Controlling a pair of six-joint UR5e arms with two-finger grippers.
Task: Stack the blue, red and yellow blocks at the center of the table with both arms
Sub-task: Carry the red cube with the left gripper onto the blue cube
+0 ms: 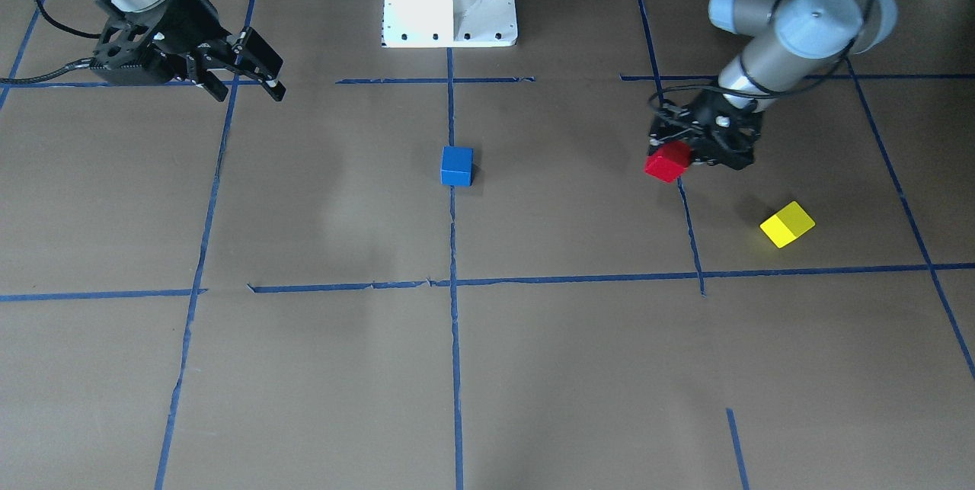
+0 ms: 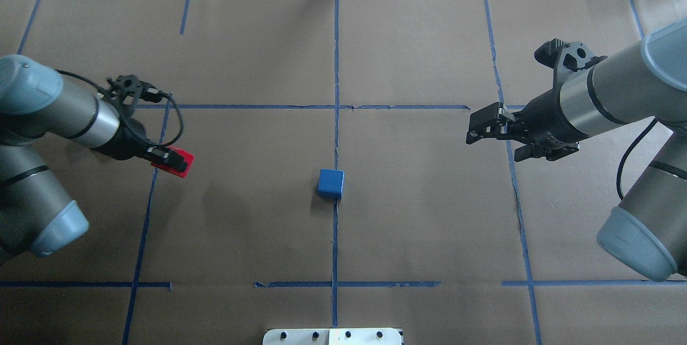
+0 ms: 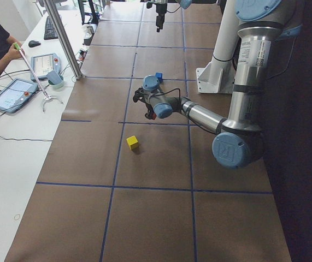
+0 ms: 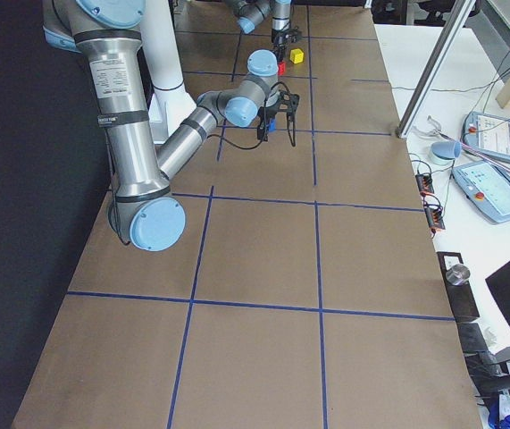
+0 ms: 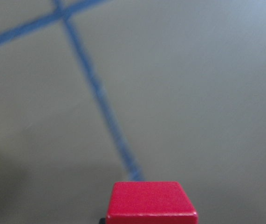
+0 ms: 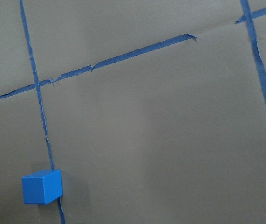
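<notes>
Our left claw (image 2: 176, 161) is clamped on the red block (image 2: 182, 168) out at the left side of the counter (image 2: 429, 227), with the yellow block (image 1: 787, 224) lying near it. The blue block (image 2: 330, 183) sits at the centre, straight to the right of that claw, and our right claw (image 1: 250, 90) hangs apart and empty beyond.

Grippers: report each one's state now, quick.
Left gripper: closed on the red block.
Right gripper: open, holding nothing.
</notes>
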